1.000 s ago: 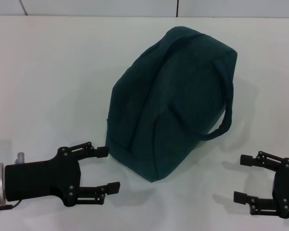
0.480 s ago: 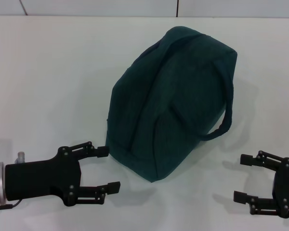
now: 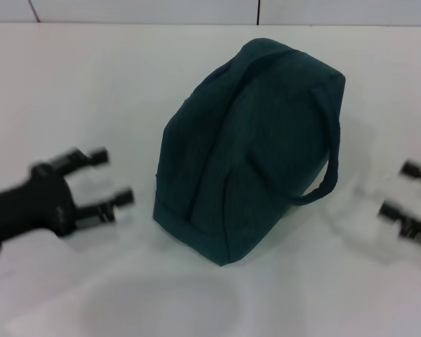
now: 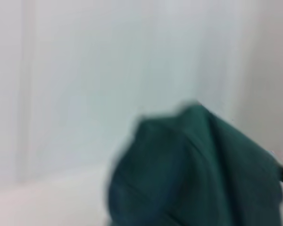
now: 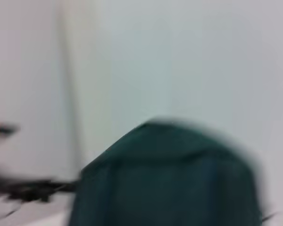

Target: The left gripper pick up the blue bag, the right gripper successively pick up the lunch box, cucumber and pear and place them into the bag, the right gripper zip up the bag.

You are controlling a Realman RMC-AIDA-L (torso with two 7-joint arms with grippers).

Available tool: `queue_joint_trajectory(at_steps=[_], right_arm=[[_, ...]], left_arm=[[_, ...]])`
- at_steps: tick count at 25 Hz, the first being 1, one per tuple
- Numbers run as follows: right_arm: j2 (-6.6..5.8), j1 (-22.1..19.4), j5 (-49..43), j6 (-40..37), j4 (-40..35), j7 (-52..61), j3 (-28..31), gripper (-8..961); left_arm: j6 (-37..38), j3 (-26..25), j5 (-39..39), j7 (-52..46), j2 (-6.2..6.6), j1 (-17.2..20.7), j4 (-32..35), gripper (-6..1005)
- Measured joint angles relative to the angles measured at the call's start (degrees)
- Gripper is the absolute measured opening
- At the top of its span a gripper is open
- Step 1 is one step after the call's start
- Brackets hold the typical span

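The blue bag (image 3: pixel 249 147) lies between the spread left hand (image 3: pixel 105 181) and spread right hand (image 3: pixel 400 189).

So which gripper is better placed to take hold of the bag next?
Left gripper: open, beside the bag, nearer than the right gripper at the far edge.

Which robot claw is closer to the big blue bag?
The left gripper, black and two-fingered, sits closer to the dark teal fabric bag. The right gripper hangs farther off, past the bag's loop handle.
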Motion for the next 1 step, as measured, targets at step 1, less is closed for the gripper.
queue_joint_trajectory(at_steps=[1], right_arm=[[0.29,-0.22,0.23,-0.45,0.21,-0.09,2.9,860]], left_arm=[[0.0,-1.7,-1.81,0.42,0.04,0.01,-0.96,888]])
